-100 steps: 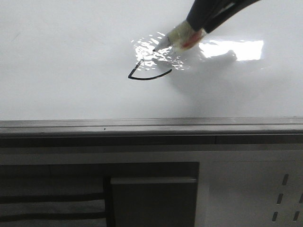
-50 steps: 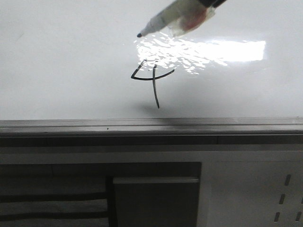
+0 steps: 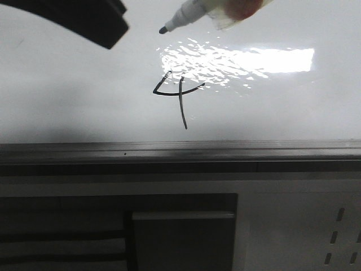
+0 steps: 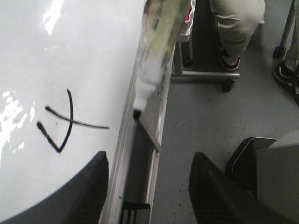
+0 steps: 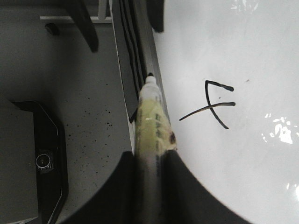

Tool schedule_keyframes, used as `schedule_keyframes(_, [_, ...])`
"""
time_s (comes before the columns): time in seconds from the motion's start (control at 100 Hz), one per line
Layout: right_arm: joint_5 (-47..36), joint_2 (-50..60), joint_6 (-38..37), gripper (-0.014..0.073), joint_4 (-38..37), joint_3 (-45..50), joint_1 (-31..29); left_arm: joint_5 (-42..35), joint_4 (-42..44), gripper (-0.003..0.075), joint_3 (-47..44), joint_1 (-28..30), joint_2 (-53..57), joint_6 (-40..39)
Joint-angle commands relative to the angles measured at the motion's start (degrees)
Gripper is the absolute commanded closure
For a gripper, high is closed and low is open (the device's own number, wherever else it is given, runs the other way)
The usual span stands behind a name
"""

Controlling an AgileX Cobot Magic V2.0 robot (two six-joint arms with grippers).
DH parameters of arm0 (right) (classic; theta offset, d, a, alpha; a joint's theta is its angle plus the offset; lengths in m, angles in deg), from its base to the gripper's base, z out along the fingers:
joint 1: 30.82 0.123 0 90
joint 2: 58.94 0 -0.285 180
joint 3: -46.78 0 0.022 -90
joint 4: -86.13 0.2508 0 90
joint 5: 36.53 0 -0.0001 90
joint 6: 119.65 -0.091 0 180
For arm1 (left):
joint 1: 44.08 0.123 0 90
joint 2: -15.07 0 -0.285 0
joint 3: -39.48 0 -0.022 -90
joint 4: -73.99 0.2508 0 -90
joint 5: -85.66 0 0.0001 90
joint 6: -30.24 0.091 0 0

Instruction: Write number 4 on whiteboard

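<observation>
A black number 4 (image 3: 177,96) stands on the glossy whiteboard (image 3: 67,107), just under the light glare; it also shows as the number 4 (image 4: 65,123) in the left wrist view and the number 4 (image 5: 212,109) in the right wrist view. My right gripper (image 5: 150,158) is shut on a tape-wrapped marker (image 5: 152,121). The marker (image 3: 203,14) hangs clear of the board, its tip above and to the left of the digit. My left gripper (image 4: 147,186) is open and holds nothing; it hovers over the board's front edge and shows as a dark shape (image 3: 84,20) at the top left.
A grey metal rim (image 3: 180,151) runs along the board's front edge. Below it is a grey cabinet panel (image 3: 299,226) with slots. On the floor beside the board are a seated person's legs (image 4: 236,23), a wheeled frame (image 4: 205,74) and a black device (image 5: 42,158).
The vertical stroke was added, completing the 4. The marker then lifted off the board and rose. My left gripper came into the front view at the top left.
</observation>
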Motion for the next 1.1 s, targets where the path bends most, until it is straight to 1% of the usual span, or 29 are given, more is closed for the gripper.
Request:
schedule_keyframes(0.0, [-2.12, 1.56, 0.92, 0.0641, 1.01, -1.75, 0.09, -2.98, -2.89, 0.0356, 4.4, -2.25, -1.46, 1.61])
schedule_keyframes(0.21, [-2.23, 1.56, 0.92, 0.0641, 1.01, -1.75, 0.09, -3.4, -2.89, 0.0356, 9.34, -5.46, -7.07, 2.06])
schedule_keyframes(0.45, [-2.32, 1.56, 0.92, 0.0641, 0.7, -1.75, 0.09, -3.54, -2.89, 0.036, 10.89, -5.85, -8.44, 2.93])
schedule_keyframes(0.52, [-2.32, 1.56, 0.92, 0.0641, 0.7, -1.75, 0.09, -3.19, -2.89, 0.0402, 10.89, -5.85, -8.44, 2.93])
schedule_keyframes(0.64, [-2.58, 1.56, 0.92, 0.0641, 0.7, -1.75, 0.09, -3.19, -2.89, 0.0525, 10.89, -5.85, -8.44, 2.93])
schedule_keyframes(0.76, [-2.83, 1.56, 0.92, 0.0641, 0.7, -1.75, 0.09, -2.95, -2.89, 0.0608, 10.89, -5.85, -8.44, 2.93])
schedule_keyframes(0.85, [-3.17, 1.56, 0.92, 0.0641, 0.7, -1.75, 0.09, -2.32, -2.89, 0.0638, 10.89, -5.85, -8.44, 2.93])
schedule_keyframes(1.09, [-3.17, 1.56, 0.92, 0.0641, 0.7, -1.75, 0.09, -2.22, -2.89, 0.0659, 10.89, -5.85, -8.44, 2.93])
